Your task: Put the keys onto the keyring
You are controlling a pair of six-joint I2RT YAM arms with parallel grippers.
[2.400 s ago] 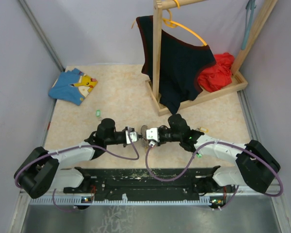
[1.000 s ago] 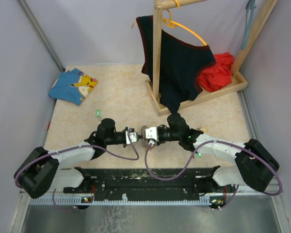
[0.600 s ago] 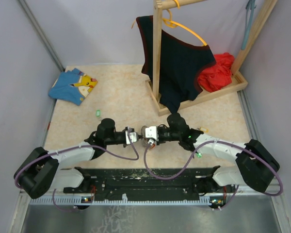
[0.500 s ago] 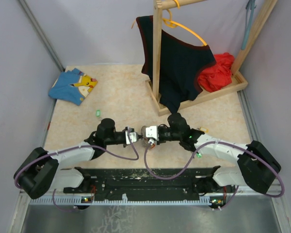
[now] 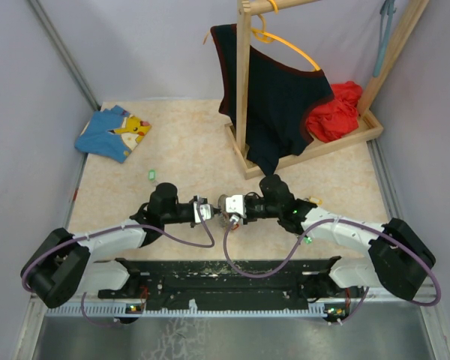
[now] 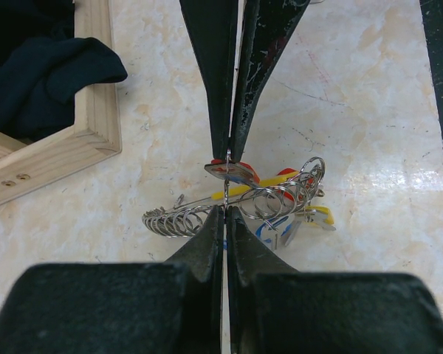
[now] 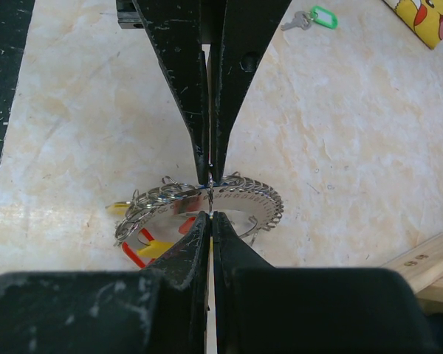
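The keyring [image 6: 207,214] is a bunch of silver rings on a curved metal strip with red, yellow and blue tags, low over the table between the arms [image 5: 217,216]. In the right wrist view it shows as a silvery arc [image 7: 244,198] with red and yellow tags [image 7: 144,247]. My left gripper [image 6: 226,210] and right gripper [image 7: 210,215] meet tip to tip, both shut on one thin silver ring of the bunch [image 6: 227,186]. A red-headed piece [image 6: 235,172] sits at the right fingertips. One key with a green tag [image 7: 314,18] lies alone on the table [image 5: 151,175].
A wooden rack base [image 5: 300,150] stands behind right, its corner near the grippers [image 6: 96,110]. A dark garment [image 5: 277,105] on an orange hanger and a red cloth [image 5: 334,112] are there. Blue printed cloth [image 5: 114,132] lies back left.
The right gripper has barely moved. Both stay shut at the same spot.
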